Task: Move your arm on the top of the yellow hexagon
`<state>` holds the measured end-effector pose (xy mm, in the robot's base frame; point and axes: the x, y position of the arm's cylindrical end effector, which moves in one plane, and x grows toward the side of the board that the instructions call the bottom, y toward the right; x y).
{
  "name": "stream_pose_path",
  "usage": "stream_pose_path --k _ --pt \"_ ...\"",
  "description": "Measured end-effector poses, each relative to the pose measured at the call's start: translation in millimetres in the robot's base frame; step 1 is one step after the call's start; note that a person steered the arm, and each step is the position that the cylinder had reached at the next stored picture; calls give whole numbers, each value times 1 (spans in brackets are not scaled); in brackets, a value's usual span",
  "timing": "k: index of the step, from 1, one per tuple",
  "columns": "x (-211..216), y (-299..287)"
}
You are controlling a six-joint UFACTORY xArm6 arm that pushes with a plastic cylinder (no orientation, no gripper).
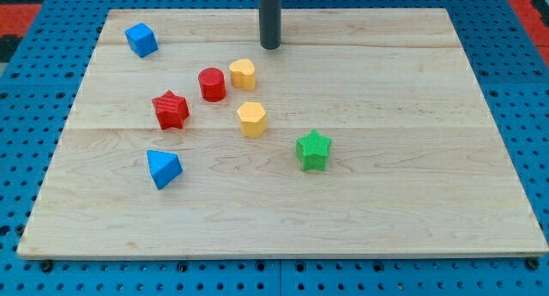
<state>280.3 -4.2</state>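
Observation:
My tip [270,45] is the lower end of a dark rod near the top middle of the wooden board [412,202]. Two yellow blocks lie below it. The yellow hexagon [251,118] sits near the board's middle, well below my tip and slightly to its left. Another yellow block [243,73], of a less clear, heart-like shape, lies just below and left of my tip, between the tip and the hexagon. My tip touches no block.
A red cylinder [212,84] stands next to the upper yellow block on its left. A red star [171,109] lies further left. A blue cube [141,39] is at the top left, a blue triangle [163,168] at the lower left, and a green star [313,150] right of the hexagon.

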Motion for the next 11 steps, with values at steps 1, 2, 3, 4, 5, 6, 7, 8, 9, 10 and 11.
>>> stream_pose_path --k 1,2,3,4,5,6,7,8,9,10,11 --pt "13 26" --pt "13 34" --pt "13 43" --pt "13 50" --pt "13 57" --pt "29 71" --pt "83 64" --pt "105 35" --pt "118 -5" --pt "123 -62" --pt "163 -71"
